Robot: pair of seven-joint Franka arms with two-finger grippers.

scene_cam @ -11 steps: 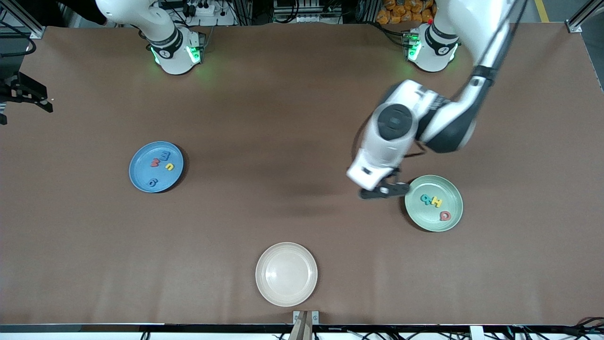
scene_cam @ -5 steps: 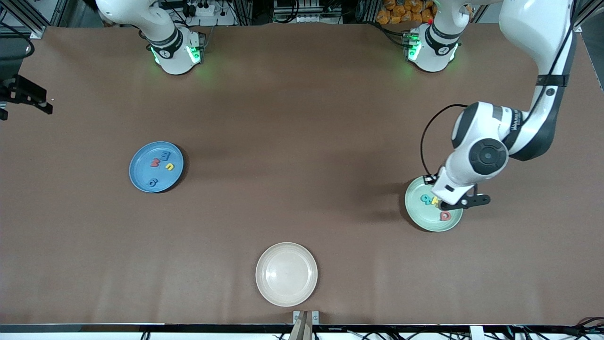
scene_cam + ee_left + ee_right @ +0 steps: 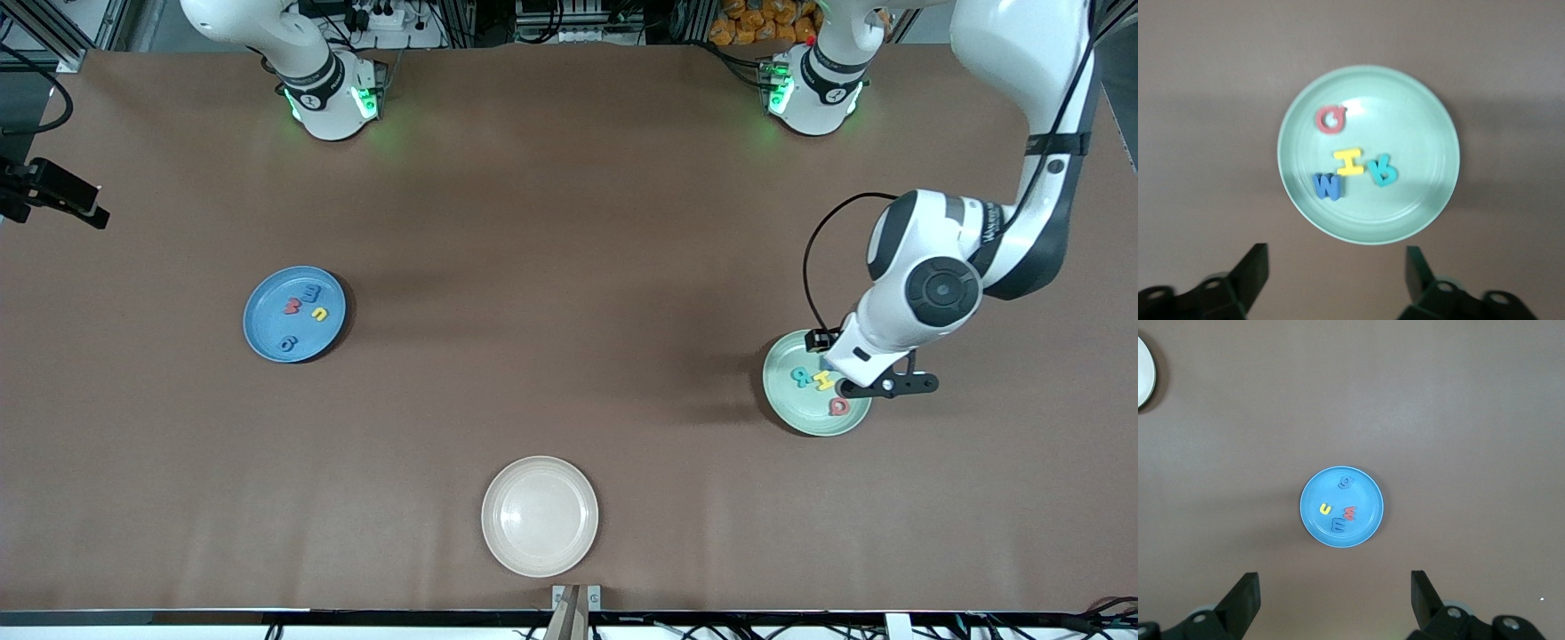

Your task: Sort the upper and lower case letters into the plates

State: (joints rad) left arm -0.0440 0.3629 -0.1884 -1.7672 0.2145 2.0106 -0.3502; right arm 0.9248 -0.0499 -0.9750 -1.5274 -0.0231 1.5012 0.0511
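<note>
The mint green plate (image 3: 787, 396) lies toward the left arm's end of the table. It holds a red letter (image 3: 1331, 120), a yellow letter (image 3: 1350, 162), a blue letter (image 3: 1328, 186) and a teal letter (image 3: 1383, 171). My left gripper (image 3: 885, 385) hangs open over that plate's edge (image 3: 1336, 273), holding nothing. The blue plate (image 3: 267, 333) lies toward the right arm's end with several small letters (image 3: 1338, 510) in it. My right gripper (image 3: 1335, 597) is open and empty, high above the table near the blue plate (image 3: 1365, 493).
An empty cream-white plate (image 3: 540, 516) sits near the table's front edge, midway between the two arms. Bare brown table (image 3: 551, 293) stretches between the plates. The arm bases (image 3: 329, 98) stand along the table edge farthest from the front camera.
The left arm swung from beside the mint plate to over it, then drifted slightly toward its own end. Its fingers now stand wider apart. The plates stayed put.
</note>
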